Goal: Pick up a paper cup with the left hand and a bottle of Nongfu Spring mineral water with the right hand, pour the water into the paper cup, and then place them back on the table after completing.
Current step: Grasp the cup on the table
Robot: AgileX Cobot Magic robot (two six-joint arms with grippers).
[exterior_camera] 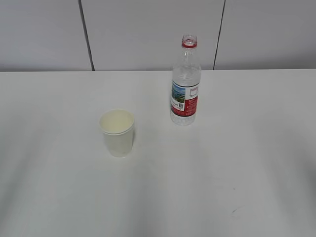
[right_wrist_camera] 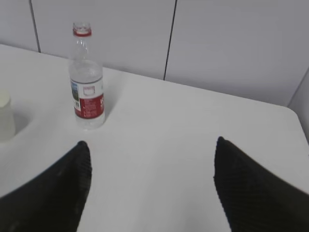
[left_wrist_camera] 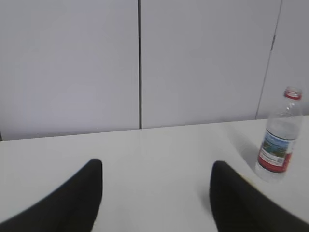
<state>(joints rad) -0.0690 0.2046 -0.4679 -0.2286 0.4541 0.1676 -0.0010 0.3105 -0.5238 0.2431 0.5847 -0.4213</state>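
Black and spread apart on nothing, the left hand and right hand have grasped nothing, so the whole task remains: the bottle and paper cup stand untouched ahead on the table.

Left hand and right hand — fingers spread wide, holding nothing

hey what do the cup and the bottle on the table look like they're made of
The cup looks like paper: matte, opaque, cream-white, with a rolled rim. The bottle looks like thin clear plastic: glossy, see-through, ribbed walls, a red neck ring and a printed wrap label. The table is smooth and white, probably laminate.
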